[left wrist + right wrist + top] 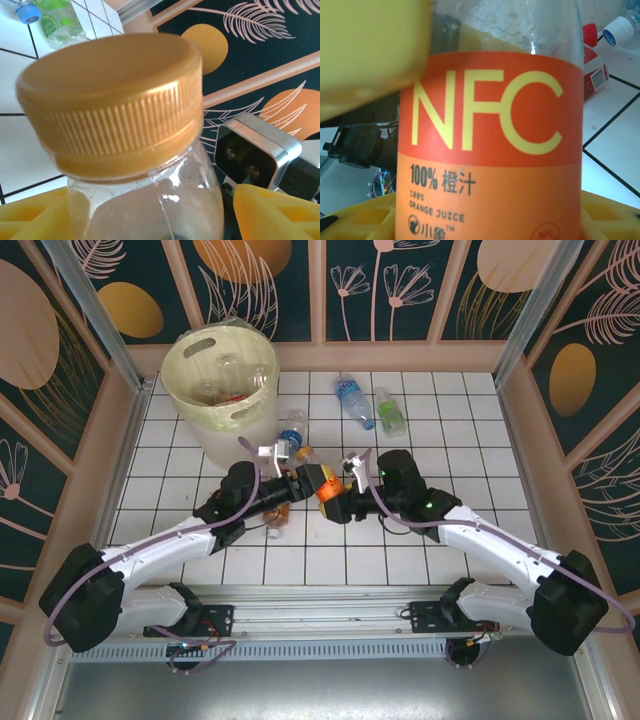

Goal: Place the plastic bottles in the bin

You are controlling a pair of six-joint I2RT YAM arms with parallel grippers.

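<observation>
An orange juice bottle [325, 485] with a gold cap [115, 95] and an orange NFC label [490, 150] hangs above the table's middle, between both grippers. My right gripper [347, 502] is shut on its labelled body, with yellow fingers [360, 220] on either side. My left gripper [300, 480] is open round its clear shoulder under the cap; its fingers [280, 215] flank the bottle. The bin [190, 390] stands at the far left and holds several bottles [235, 375]. More plastic bottles lie on the tiles: a blue-capped one [355, 400], a green-labelled one [390, 412] and one beside the bin [290, 432].
Another small bottle [275, 522] lies under my left arm. A red-labelled bottle [594, 65] and a white-and-blue cap [617, 30] lie past the held bottle. Low wooden walls ring the white tiled table [450, 440].
</observation>
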